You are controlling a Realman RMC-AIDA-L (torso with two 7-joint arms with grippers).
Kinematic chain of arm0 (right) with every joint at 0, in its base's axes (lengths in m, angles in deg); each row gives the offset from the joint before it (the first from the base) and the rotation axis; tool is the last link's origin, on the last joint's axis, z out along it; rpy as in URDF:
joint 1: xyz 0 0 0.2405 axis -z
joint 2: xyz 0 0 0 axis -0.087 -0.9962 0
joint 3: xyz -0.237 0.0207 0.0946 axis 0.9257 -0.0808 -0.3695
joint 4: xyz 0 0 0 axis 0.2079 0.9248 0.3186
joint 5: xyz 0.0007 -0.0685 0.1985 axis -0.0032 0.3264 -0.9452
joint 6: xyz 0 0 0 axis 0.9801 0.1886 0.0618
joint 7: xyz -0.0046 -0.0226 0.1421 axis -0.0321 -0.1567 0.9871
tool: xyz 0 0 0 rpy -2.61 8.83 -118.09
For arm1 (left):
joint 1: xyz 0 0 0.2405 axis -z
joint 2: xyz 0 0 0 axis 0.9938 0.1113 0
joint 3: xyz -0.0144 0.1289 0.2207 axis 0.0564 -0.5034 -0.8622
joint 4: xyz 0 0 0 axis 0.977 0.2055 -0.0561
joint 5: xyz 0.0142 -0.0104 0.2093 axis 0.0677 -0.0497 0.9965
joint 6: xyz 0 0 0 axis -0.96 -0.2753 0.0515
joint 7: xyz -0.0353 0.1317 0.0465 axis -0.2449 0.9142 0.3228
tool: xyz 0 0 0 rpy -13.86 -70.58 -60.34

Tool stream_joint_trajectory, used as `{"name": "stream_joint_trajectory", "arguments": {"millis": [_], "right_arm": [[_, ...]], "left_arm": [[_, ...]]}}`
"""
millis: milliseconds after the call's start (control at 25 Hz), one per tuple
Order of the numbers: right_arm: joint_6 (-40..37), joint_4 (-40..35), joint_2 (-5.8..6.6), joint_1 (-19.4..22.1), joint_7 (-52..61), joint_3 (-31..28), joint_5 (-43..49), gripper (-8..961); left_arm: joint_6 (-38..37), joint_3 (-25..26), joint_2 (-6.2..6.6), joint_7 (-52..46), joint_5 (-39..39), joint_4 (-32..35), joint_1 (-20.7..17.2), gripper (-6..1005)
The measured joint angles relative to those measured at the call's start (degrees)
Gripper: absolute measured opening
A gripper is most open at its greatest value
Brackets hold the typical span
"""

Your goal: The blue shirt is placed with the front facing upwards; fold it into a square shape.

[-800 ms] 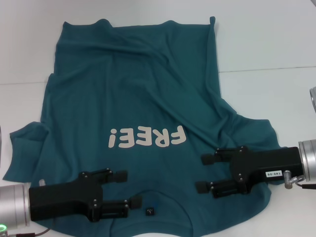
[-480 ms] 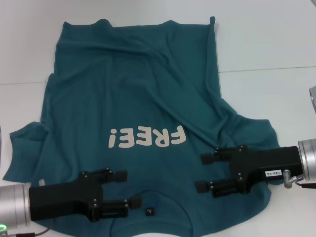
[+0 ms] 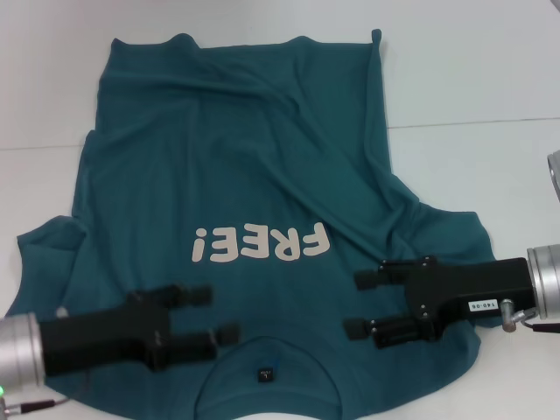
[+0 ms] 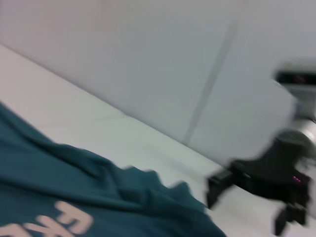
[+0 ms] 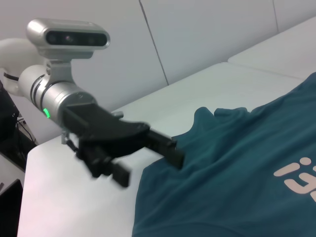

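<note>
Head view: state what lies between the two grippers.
In the head view, only the blue shirt lies between the open left gripper and open right gripper: plain teal cloth and the collar with its small dark neck label.

You have the large dark teal-blue cotton T-shirt [image 3: 236, 201] spread over most of the white table [image 3: 472, 79], so bare tabletop lies only along the far edge, down the robot's right side, and in a narrow strip at its left. Over the shirt's near end, the black left gripper [image 3: 208, 315] and the black right gripper [image 3: 359, 304] both sit with jaws spread, one on either side of the collar and well apart. Between them the collar area with its small dark neck label [image 3: 264, 374] lies uncovered, an open lane.
</note>
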Motion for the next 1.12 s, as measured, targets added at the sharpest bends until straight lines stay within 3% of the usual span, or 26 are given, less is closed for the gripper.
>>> {"name": "stream_joint_trajectory", "arguments": {"millis": [320, 440, 680, 1120], "right_arm": [[0.14, 0.00, -0.03, 0.45, 0.02, -0.03, -2.02, 927], [0.50, 0.00, -0.09, 0.50, 0.41, -0.10, -2.55, 927], [0.50, 0.00, -0.61, 0.75, 0.59, -1.41, -4.18, 927], [0.58, 0.76, -1.25, 1.19, 0.63, -2.98, -4.34, 928]], "left_arm": [[7.26, 12.14, 0.71, -6.85, -0.19, 0.12, 0.18, 873], [7.89, 13.87, 1.23, -7.09, -0.22, 0.13, 0.08, 873], [14.05, 14.36, 2.22, -8.57, 0.08, 0.49, -0.06, 873], [26.41, 14.15, 2.44, -9.33, 1.87, 1.27, -0.33, 874]]}}
